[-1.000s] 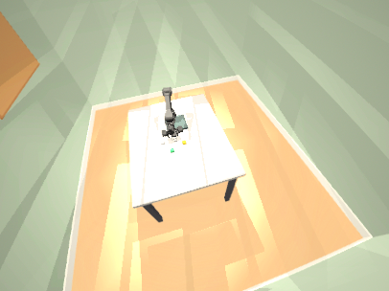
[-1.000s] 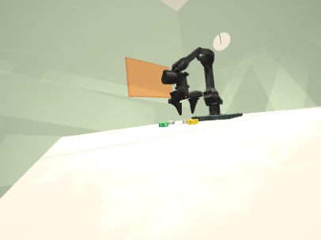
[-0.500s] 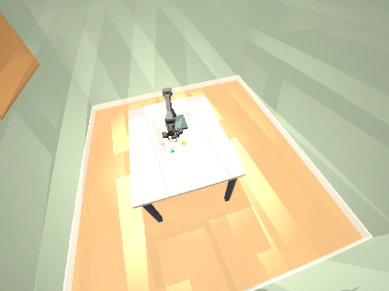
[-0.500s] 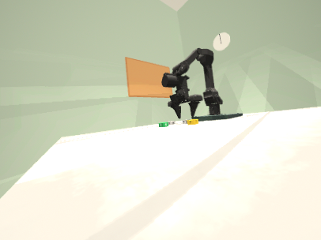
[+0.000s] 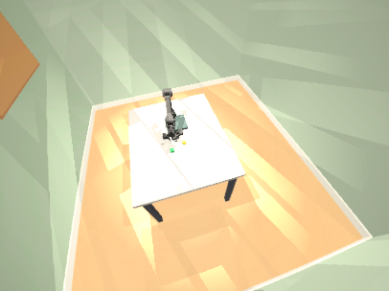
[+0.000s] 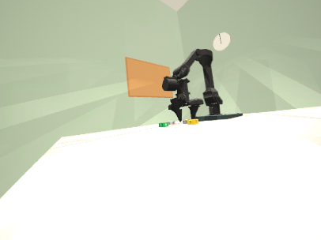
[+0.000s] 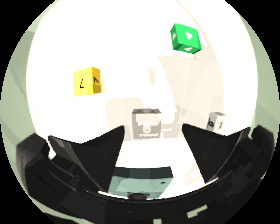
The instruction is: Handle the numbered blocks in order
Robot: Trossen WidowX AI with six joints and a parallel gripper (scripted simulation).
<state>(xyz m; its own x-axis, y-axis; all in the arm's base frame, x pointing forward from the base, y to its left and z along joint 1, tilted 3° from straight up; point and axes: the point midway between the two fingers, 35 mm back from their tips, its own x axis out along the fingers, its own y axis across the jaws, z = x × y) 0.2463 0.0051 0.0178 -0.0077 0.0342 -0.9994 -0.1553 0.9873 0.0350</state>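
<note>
So the arm (image 5: pixel 168 105)'s leaning over the white desk (image 5: pixel 201 158), green block (image 5: pixel 172 150) and yellow block (image 5: pixel 184 143) near its gripper (image 5: pixel 173 137).

Four blocks (image 5: pixel 171 150) (image 6: pixel 193 121) (image 7: pixel 146 125) on the table (image 5: pixel 196 156) (image 6: pixel 158 180) (image 7: pixel 55 50), in front of the base plate (image 5: pixel 182 122) (image 6: pixel 229 116) (image 7: pixel 150 185).

yellow block (image 5: pixel 184 143) (image 6: pixel 193 121) (image 7: pixel 87 81) w/ dark digits, green one (image 5: pixel 171 150) (image 6: pixel 163 125) (image 7: pixel 185 38) w/ white marks, greyish block (image 7: pixel 146 124) btwn fingers tbh, black fingers, white desk (image 5: pixel 192 158) (image 6: pixel 158 180) (image 7: pixel 135 40)
</note>
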